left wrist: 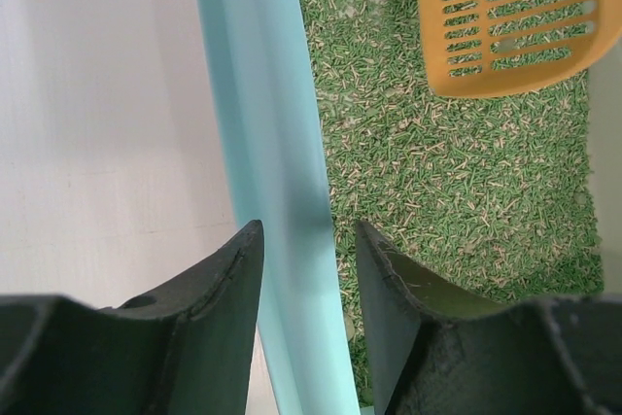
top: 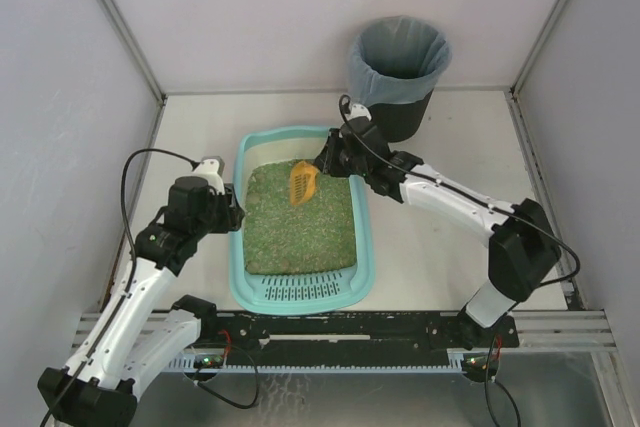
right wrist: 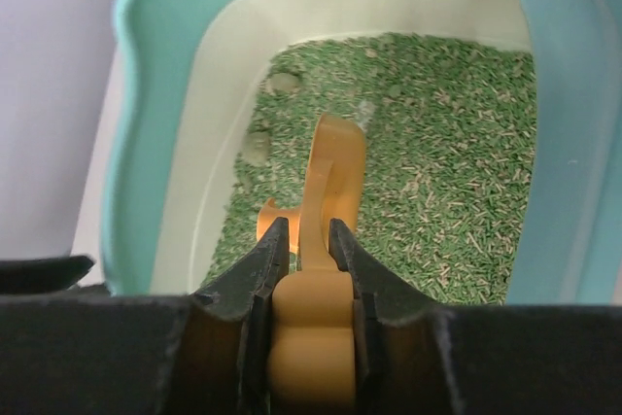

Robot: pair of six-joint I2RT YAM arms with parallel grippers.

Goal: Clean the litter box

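One orange scoop (top: 302, 182) in right gripper (right wrist: 306, 230)

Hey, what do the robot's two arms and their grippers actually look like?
The left arm and right arm have white tubular links with bulky black joints. A thin black cable loops off each. The left gripper and right gripper have matte black, curved, tapering fingers.

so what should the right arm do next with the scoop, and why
Probably lower the scoop into the litter beside the clumps: the right gripper holds it over the litter box, and the left gripper straddles the rim.
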